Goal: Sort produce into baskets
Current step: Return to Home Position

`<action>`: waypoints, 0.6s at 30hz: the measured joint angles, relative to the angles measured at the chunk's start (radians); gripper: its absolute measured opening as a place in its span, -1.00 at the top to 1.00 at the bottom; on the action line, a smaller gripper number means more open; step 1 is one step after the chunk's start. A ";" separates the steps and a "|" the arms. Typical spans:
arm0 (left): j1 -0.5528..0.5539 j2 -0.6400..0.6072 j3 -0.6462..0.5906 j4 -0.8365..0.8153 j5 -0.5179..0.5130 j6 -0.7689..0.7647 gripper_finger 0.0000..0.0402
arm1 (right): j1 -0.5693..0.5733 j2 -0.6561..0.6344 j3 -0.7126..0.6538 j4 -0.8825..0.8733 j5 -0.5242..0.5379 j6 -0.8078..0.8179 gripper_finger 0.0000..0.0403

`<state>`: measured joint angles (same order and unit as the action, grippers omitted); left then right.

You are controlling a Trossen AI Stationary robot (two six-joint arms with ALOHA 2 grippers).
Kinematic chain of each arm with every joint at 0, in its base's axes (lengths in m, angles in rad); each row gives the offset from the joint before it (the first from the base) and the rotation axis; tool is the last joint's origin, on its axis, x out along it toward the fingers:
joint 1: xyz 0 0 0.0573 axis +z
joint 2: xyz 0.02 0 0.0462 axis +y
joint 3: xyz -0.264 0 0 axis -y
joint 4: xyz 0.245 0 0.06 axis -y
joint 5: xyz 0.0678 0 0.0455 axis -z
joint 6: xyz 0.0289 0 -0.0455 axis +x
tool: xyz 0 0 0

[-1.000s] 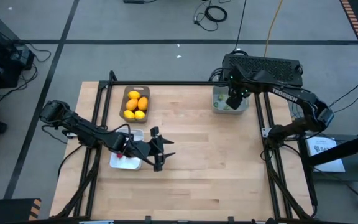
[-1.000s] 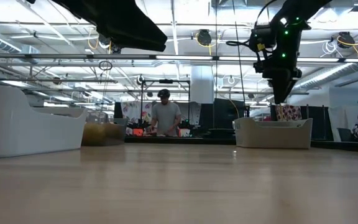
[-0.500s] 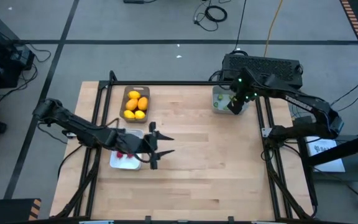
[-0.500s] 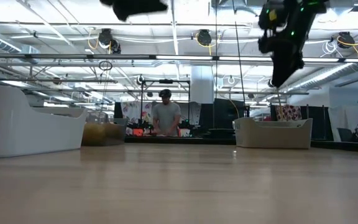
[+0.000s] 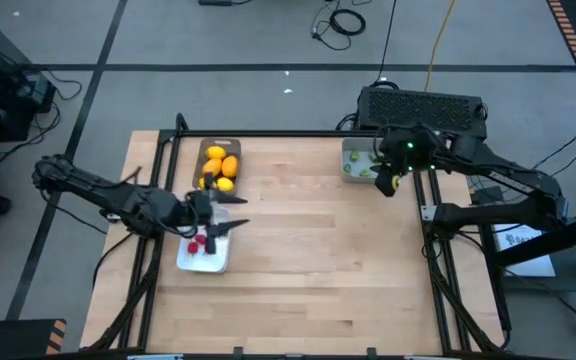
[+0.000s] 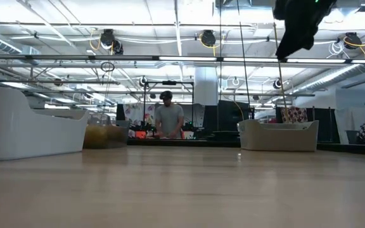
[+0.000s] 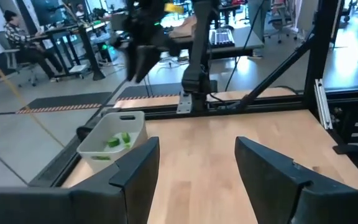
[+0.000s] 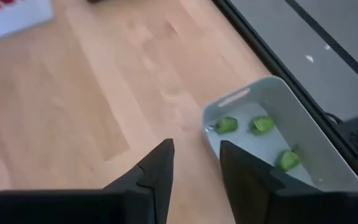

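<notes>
At least four green pieces (image 8: pixel 263 124) occupy the grey bin (image 8: pixel 247 148), lemons (image 5: pixel 218 168) brown tray (image 5: pixel 204 150), berries (image 5: pixel 200 243) seemingly white tray (image 5: pixel 193 263); left gripper (image 7: pixel 196 143), right gripper (image 8: pixel 196 144) open.

Lemon tray (image 5: pixel 205 149) behind berry tray (image 5: pixel 208 263) at left; pepper bin (image 5: pixel 351 151) at right.

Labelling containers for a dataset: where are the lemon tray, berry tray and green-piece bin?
lemon tray (image 5: pixel 208 143): high view, top rim.
berry tray (image 5: pixel 206 262): high view, bare floor.
green-piece bin (image 8: pixel 244 94): right wrist view, near rim.
</notes>
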<state>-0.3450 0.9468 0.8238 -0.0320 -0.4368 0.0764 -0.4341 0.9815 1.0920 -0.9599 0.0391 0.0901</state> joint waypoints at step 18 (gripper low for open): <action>0.000 -0.350 -0.105 -0.394 -0.134 -0.202 -0.09 | 0.278 -0.184 -0.168 0.295 0.017 0.109 0.60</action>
<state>-0.3450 0.5963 0.7186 -0.4262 -0.5712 -0.1260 -0.1558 0.7973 0.9239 -0.6653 0.0563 0.1989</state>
